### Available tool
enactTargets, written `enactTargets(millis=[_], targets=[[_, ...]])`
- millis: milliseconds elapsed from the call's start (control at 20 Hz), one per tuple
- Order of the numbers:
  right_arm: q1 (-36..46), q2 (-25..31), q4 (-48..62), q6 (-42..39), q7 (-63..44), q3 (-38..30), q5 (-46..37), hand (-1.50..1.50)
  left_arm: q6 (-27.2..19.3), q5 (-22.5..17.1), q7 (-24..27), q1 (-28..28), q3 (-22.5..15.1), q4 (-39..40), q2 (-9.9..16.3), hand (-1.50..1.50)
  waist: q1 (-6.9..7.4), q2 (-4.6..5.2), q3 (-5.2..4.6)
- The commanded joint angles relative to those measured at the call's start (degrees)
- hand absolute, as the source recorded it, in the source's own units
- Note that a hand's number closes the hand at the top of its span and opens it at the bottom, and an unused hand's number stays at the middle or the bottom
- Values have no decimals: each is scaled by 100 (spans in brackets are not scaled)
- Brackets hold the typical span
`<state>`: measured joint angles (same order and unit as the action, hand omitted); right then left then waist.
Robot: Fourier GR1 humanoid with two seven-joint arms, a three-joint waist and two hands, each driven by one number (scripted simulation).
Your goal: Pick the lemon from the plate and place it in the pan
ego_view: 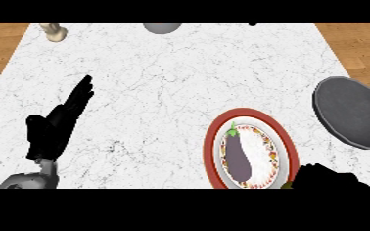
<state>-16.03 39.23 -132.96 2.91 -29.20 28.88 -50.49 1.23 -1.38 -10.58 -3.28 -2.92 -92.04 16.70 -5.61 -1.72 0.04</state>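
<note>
Nearest the camera, the right robot hand (325,177) sat at the lower edge, a dark mass against the rim of the red-rimmed round plate (214,142); whether its fingers were curled could not be told, and the lemon was hidden. On that plate lay a purple eggplant (237,157). The left robot hand (59,122) rested open, fingers straight. A dark grey round pan (345,111) lay at the right edge of the white marble desk (180,78), with wooden flooring (14,34) beyond. No writing showed.

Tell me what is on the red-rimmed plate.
An eggplant lies on the plate. The right hand covers the plate's lower right edge, so anything there, such as the lemon, cannot be made out.
</note>
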Motion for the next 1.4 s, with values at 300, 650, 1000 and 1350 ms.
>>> enactTargets(millis=[300,650,1000,1350], targets=[[-2171,207,-801,2178,951,-1182,267,150,17,86,-231,-344,-119,-74,-116,0,252,120,4],[-1828,166,286,2720,1971,-2169,2469,150,293,26,-15,-492,-66,211,-32,0,451,176,9],[-829,305,2607,2406,3455,-3632,3749,150,267,121,-239,-297,-255,-355,-203,0,595,169,9],[686,15,5323,2183,4990,-3833,3891,150,323,279,176,-800,-142,576,-338,0,581,198,5]])
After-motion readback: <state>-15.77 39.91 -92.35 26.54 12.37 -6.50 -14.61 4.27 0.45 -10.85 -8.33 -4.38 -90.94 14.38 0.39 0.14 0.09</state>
